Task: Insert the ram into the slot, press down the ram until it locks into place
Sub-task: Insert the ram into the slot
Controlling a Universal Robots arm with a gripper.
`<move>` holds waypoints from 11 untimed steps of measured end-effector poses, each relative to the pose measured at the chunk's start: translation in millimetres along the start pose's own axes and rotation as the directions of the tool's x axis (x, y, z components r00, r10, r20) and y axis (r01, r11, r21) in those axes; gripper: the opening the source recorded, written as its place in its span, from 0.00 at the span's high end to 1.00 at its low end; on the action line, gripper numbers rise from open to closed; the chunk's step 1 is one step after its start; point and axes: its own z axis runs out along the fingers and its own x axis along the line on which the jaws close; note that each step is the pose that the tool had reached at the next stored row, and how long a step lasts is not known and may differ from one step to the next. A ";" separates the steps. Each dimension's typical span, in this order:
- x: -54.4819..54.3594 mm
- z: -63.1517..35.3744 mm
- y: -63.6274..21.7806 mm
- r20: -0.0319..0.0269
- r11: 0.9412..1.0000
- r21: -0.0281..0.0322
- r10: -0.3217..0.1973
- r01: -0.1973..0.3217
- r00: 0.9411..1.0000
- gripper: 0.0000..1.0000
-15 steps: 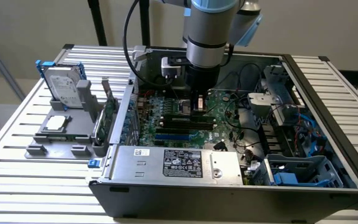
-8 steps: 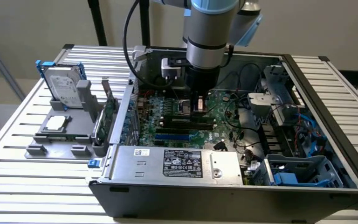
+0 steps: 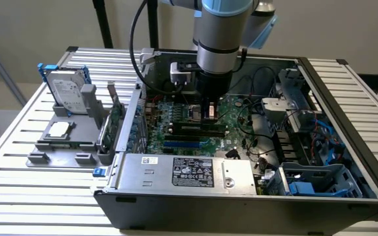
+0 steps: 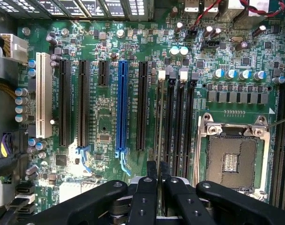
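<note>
Your arm reaches down from 12 o'clock in the exterior view into the open computer case [image 3: 241, 209], which lies on the slatted table [image 3: 31, 196]. Your gripper [image 3: 208, 117] sits low over the middle of the motherboard. In the wrist view, the gripper [image 4: 157, 169] has its fingers [image 4: 151, 171] drawn close together, pinching the thin upper edge of the ram [image 4: 159, 122], which you see edge-on as a pale line running away from the fingertips.

In the exterior view the ram [image 3: 192, 127] stands on its long edge directly under the gripper, lined up along the slot [image 4: 163, 108]. That slot is the first of the parallel black memory sockets and is nearest the blue slot [image 4: 122, 105]. The other sockets lie between it and the square processor socket [image 4: 232, 161]. You cannot tell whether the ram is fully seated or latched.

At 6 o'clock from the gripper, the power supply [image 3: 189, 172] lies along the case's front wall. At 9 o'clock, outside the case, a grey fixture [image 3: 57, 147] holds a hard drive [image 3: 67, 91].
</note>
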 end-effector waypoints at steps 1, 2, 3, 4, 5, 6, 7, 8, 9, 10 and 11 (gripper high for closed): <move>0.0 0.2 0.0 0.000 1.000 0.000 0.000 0.000 1.000 0.87; 0.0 0.5 0.0 0.000 1.000 0.000 0.000 0.000 1.000 0.87; 0.0 0.8 0.0 0.000 1.000 0.000 0.000 0.000 1.000 0.87; -0.1 1.2 0.0 0.000 1.000 0.000 0.000 0.000 1.000 0.87; -0.1 1.5 0.0 0.000 1.000 0.000 0.000 0.000 1.000 0.87; -0.1 1.7 0.0 0.000 1.000 0.000 0.000 0.000 1.000 0.87; -0.1 2.0 0.0 0.000 1.000 0.000 0.000 0.000 1.000 0.87; -0.1 2.2 0.0 0.000 1.000 0.000 0.000 0.000 1.000 0.87; -0.1 2.4 -0.1 0.000 1.000 0.000 0.000 0.000 1.000 0.87; -0.1 2.6 -0.1 0.000 1.000 0.000 0.000 0.000 1.000 0.87; -0.2 2.7 -0.1 0.000 1.000 0.000 0.000 0.000 1.000 0.87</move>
